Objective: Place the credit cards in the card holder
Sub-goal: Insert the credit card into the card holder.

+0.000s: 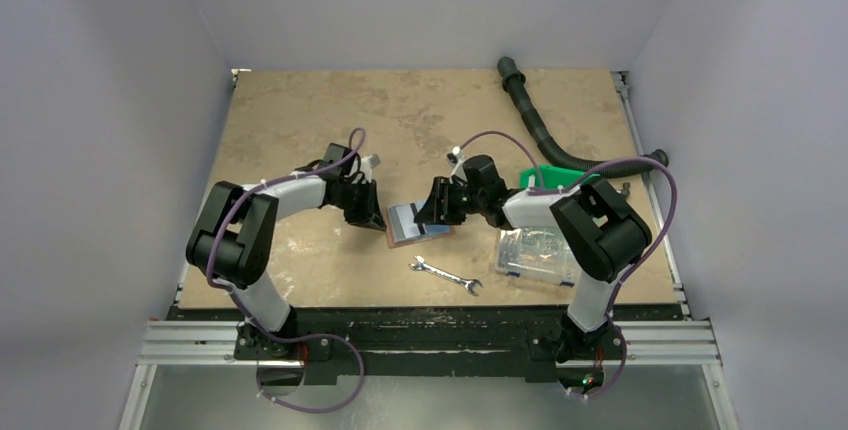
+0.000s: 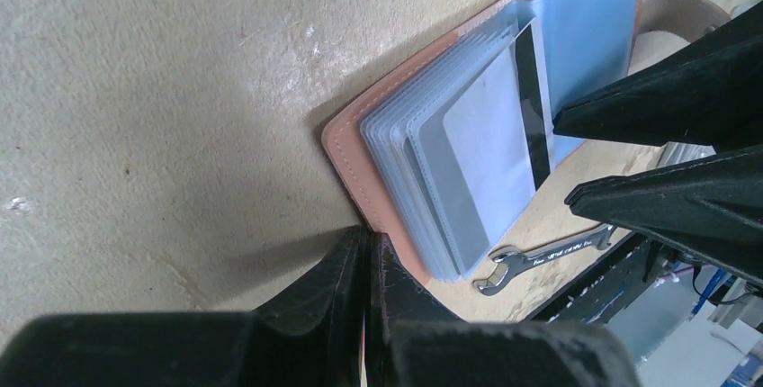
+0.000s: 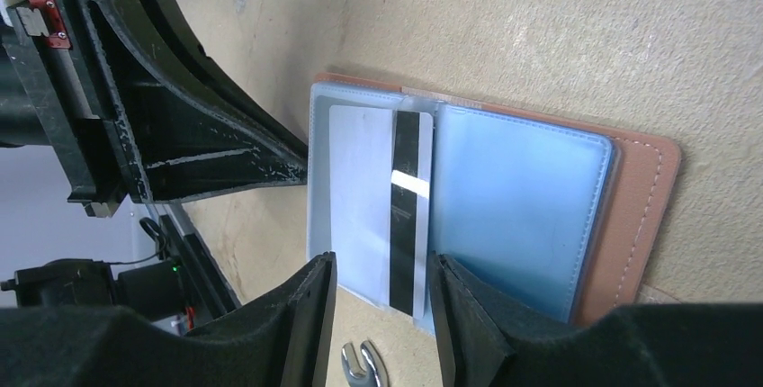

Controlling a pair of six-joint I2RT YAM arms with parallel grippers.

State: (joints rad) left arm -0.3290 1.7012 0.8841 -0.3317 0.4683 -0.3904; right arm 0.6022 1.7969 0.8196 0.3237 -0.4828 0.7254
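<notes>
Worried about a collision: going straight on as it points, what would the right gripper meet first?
The right gripper probably meets the striped card between its fingers, partly inside the card holder.

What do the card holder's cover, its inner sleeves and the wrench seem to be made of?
The card holder cover: probably leather or imitation, matte reddish-brown, stitched edge. The sleeves: seemingly soft plastic, translucent, glossy. The wrench: bare metal, silvery shine.

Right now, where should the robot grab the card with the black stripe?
By its short end where the stripe stops, from the wrench side. The card lies flat on the card holder, and that end reaches the edge, between the fingers of the right gripper.
</notes>
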